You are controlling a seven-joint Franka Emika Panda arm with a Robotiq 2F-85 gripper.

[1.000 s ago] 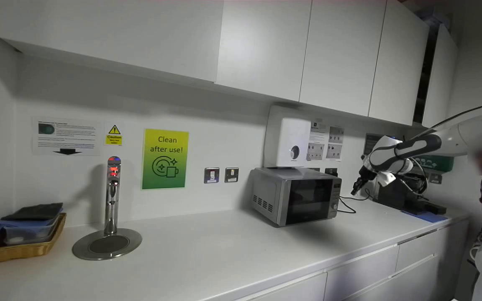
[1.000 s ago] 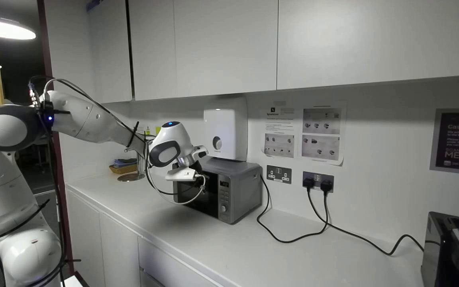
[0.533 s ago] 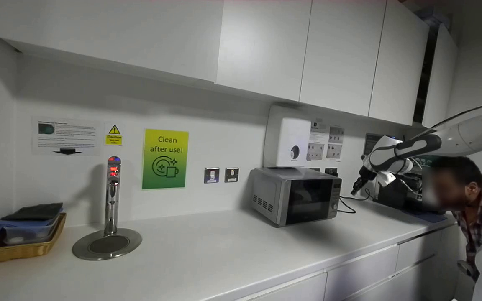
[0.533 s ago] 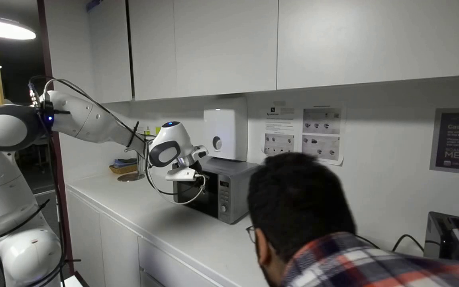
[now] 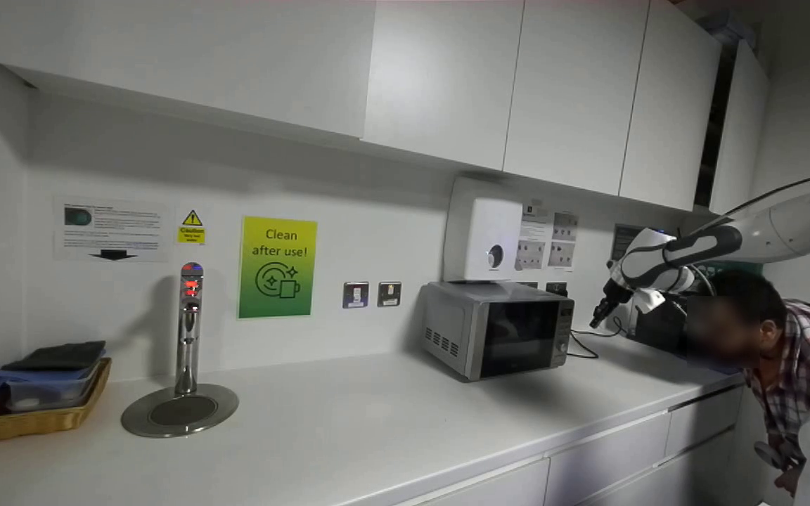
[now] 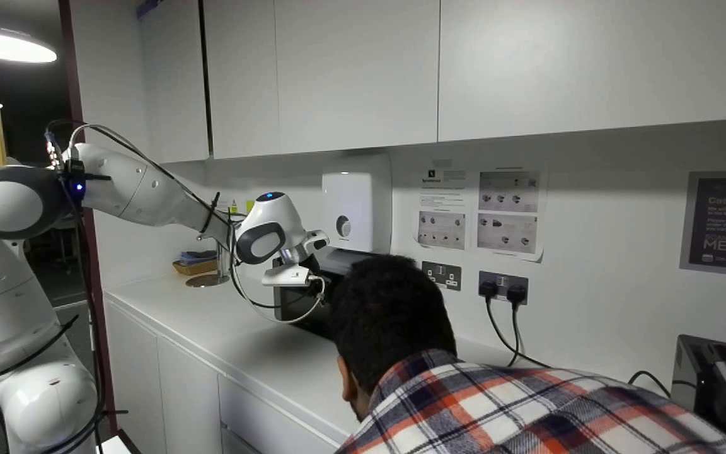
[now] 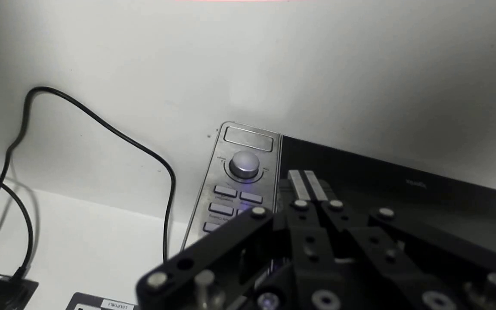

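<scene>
We find the jaws together: in the wrist view their pale pads lie side by side, a thin dark line between them. They angle down toward the front of the microwave, and in an exterior view we see a gap between the two, the jaws to its right. The wrist view gives us its dark door, with the dial and the buttons to the left of the pads.

Behind the jaws, the wrist bends sharply downward. The forearm slopes down to it from a raised elbow, which we see at the near left in an exterior view.

The microwave stands on the table close to the far wall, beneath a white dispenser. We notice a man in a checked shirt bending low at the table, his head hiding part of the microwave in an exterior view. Well to the left of the microwave, we see a chrome tap and a wicker basket.
</scene>
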